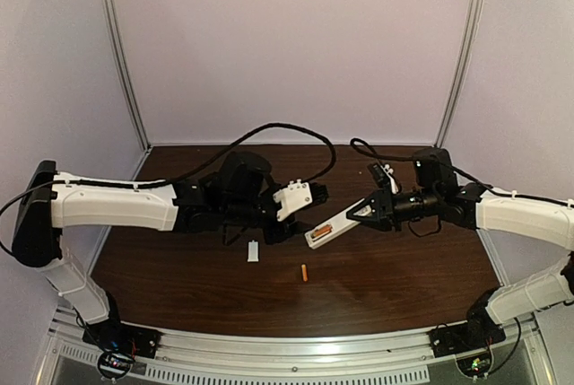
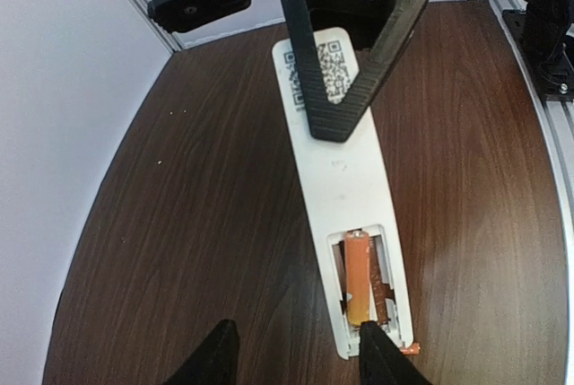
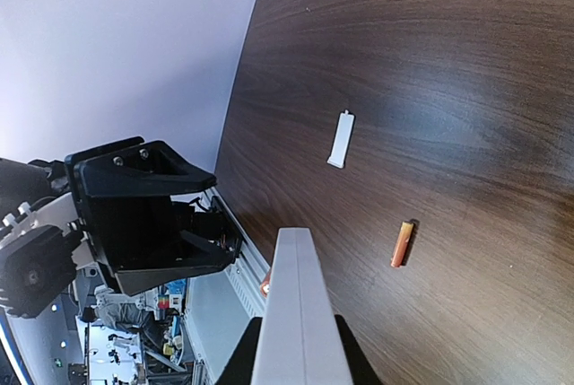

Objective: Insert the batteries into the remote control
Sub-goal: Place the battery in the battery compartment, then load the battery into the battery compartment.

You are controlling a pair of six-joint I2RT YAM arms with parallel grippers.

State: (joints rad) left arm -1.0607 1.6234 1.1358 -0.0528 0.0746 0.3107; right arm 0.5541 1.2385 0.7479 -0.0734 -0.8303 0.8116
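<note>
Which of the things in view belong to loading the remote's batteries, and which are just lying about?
For the job:
- remote control, held by the right gripper
- seated battery, in its bay
- loose battery, on the table
- left gripper, open at the bay end

Lying about:
- white cover plate, flat on the table
- black cable, looping above the far side

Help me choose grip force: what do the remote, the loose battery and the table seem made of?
Remote: apparently matte white plastic, plain and moulded-looking, with a printed code label. Battery: smooth orange wrap; the casing beneath cannot be judged. Table: dark brown wood grain with a soft sheen, solid wood or laminate, unclear.
</note>
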